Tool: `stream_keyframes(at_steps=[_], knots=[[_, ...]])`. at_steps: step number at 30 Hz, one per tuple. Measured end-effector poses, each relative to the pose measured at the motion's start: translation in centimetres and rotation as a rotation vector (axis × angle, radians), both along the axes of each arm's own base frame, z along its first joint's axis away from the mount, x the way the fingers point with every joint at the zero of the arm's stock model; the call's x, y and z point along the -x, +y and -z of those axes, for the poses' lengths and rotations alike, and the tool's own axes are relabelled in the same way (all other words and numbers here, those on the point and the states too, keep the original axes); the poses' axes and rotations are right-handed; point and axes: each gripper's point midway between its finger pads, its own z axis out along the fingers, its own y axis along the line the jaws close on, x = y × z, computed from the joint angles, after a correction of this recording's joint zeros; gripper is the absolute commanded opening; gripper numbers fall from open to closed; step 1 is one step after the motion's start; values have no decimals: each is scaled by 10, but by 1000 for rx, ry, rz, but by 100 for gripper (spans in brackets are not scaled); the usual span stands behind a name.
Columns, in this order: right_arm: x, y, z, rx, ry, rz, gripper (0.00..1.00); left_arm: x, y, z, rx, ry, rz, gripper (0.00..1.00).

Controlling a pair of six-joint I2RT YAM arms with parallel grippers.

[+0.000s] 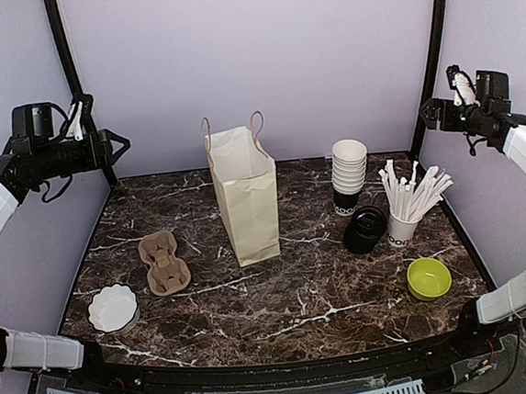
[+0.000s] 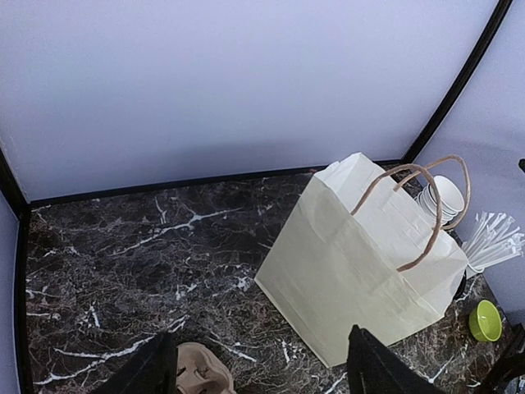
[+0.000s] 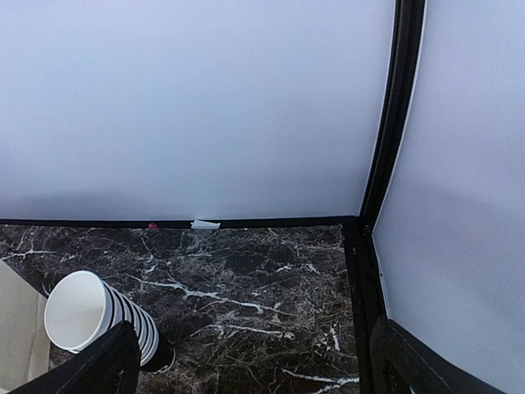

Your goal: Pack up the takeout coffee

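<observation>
Our right gripper (image 1: 428,114) hangs high over the far right corner of the table (image 1: 283,315), jaws spread wide and holding nothing. Our left gripper (image 1: 118,145) mirrors it on the far left, also parted and empty.

Working outward from our near edge on the right side, we pass the green bowl (image 1: 429,277) and then the black lids (image 1: 365,229). The lids seem to lie stacked on their side, though the top view is too dark to be sure. Just beside them stands the cup of white sticks (image 1: 402,229). Behind both, near the table's far edge, the stack of paper cups (image 1: 350,176) stands upright, long axis vertical, mouth up.

That stack lies below and to the left of the right gripper, so the right arm is plainly the nearer one. We judge the best approach is from above or from the stack's left, where bare marble separates it from the paper bag (image 1: 244,194). The sticks fan out close on its right. The cardboard cup carrier (image 1: 164,261) lies well apart, left of the bag.
</observation>
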Motion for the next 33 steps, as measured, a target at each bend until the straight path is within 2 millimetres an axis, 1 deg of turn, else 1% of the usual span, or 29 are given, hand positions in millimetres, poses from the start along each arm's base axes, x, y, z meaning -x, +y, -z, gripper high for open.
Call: stream_keyframes(at_steps=[4,7,9,14,17,20,23,25,31,33], knots=[[0,1,0,10,-1,-10,99,7,-7,1,19,24,41,73],[0,4,2,25,1,-34,99,19,-19,0,54,39,105,73],[-1,8,7,29,8,-60,99,32,-30,1,84,50,162,73],[-8,17,22,13,41,-125,99,75,-60,0,160,85,316,73],[-12,22,31,-4,64,-157,98,92,-72,-4,190,103,373,73],[-15,26,39,-17,82,-177,99,101,-82,-1,208,142,401,72],[-16,27,42,-24,92,-188,99,100,-97,12,207,208,414,71],[-16,28,41,-25,88,-190,99,93,-108,21,197,262,407,71],[-9,27,46,-18,94,-184,99,50,-151,54,130,396,339,69],[-6,27,48,-16,98,-181,99,39,-161,62,116,420,313,67]])
